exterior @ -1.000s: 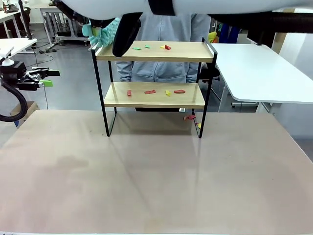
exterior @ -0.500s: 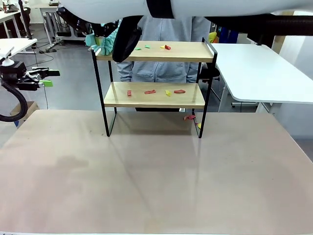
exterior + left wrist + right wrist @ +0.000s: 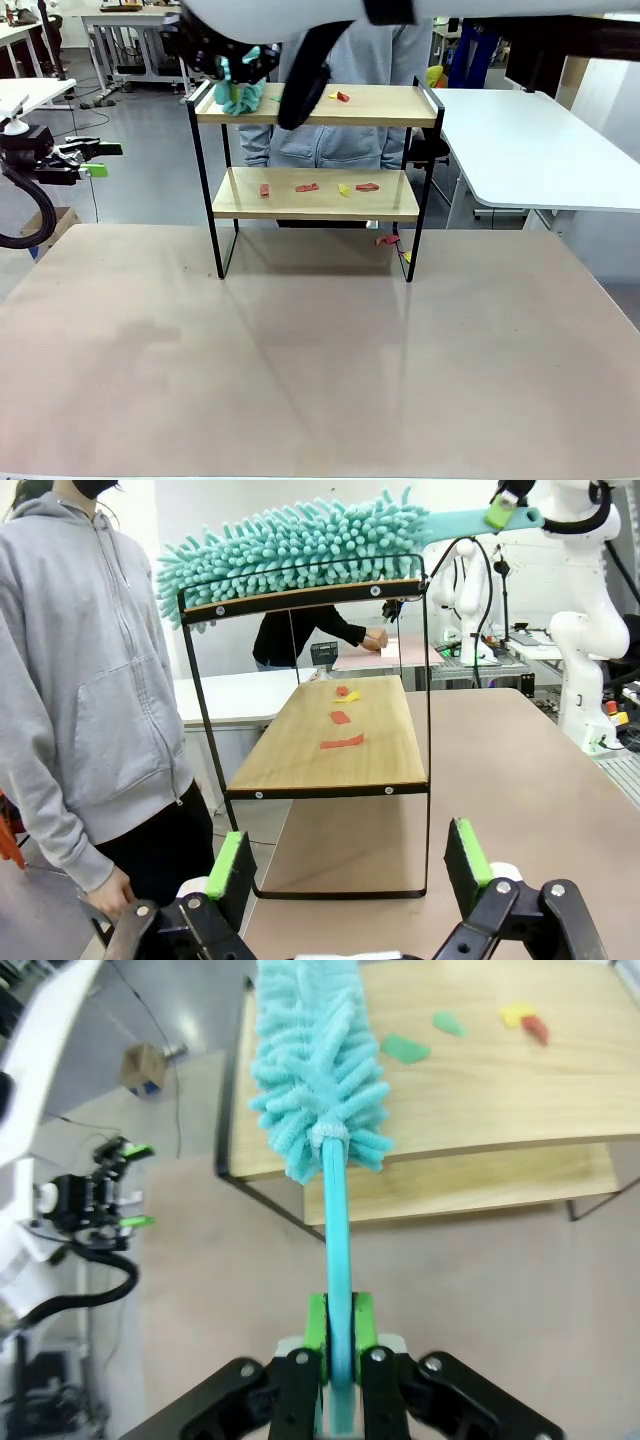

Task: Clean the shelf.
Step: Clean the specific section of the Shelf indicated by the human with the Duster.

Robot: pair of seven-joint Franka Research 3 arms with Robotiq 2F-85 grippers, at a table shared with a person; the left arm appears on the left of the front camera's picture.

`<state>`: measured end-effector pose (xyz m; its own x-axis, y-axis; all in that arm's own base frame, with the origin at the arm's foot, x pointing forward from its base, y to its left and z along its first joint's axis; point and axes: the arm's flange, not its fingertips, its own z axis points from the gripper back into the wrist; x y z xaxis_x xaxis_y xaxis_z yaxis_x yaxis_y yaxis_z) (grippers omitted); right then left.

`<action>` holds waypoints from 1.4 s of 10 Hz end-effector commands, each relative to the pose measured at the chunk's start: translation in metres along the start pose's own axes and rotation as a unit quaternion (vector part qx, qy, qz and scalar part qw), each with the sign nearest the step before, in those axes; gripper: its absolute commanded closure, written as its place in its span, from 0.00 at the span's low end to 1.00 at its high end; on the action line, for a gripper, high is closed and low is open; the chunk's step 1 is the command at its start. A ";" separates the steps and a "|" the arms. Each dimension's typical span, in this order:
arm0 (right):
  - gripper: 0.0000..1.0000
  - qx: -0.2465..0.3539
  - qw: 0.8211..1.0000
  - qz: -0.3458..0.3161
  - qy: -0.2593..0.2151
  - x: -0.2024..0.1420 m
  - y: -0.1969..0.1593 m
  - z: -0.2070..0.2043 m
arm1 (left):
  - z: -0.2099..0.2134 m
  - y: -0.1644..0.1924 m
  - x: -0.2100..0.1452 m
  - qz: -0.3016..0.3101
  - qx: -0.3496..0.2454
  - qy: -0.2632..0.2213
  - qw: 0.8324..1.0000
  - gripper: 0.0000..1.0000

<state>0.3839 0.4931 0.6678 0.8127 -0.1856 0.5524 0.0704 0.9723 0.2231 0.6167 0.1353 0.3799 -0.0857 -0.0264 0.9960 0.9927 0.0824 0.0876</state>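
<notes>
The shelf (image 3: 390, 106) stands at the table's far middle, two wooden boards in a black frame. My right gripper (image 3: 228, 62) reaches across from the right, shut on the handle of a teal fluffy duster (image 3: 239, 96) whose head rests on the top board's left end. In the right wrist view my right gripper (image 3: 338, 1335) clamps the duster handle (image 3: 334, 1220), and green scraps (image 3: 405, 1048) lie just past the duster head (image 3: 315, 1070). Red and yellow scraps (image 3: 341, 96) sit on the top board, and several more scraps (image 3: 307, 187) on the lower one. My left gripper (image 3: 95, 160) hangs open far left.
A person in a grey hoodie (image 3: 340, 140) stands right behind the shelf; a hand (image 3: 108, 892) hangs low beside it. Two scraps (image 3: 387, 239) lie on the table by the shelf's right rear leg. A white side table (image 3: 540, 150) stands to the right.
My right arm has swung the duster rightward and down, from just off the shelf's left end onto the top board. The left arm has stayed still.
</notes>
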 end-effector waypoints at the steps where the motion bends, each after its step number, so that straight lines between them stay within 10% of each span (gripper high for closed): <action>1: 0.87 0.004 1.000 0.002 0.019 0.003 -0.058 -0.002 | 0.000 -0.002 0.002 -0.006 -0.001 0.001 1.000 0.00; 14: 0.87 -0.053 0.997 -0.041 0.038 0.036 -0.279 0.015 | 0.000 -0.002 0.002 -0.006 -0.001 0.001 1.000 0.00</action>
<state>0.3890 0.2274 0.6433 0.8444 -0.2619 0.4673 0.1877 0.9617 0.1998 0.6167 0.1352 0.3803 -0.0865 -0.0267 0.9959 0.9927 0.0822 0.0884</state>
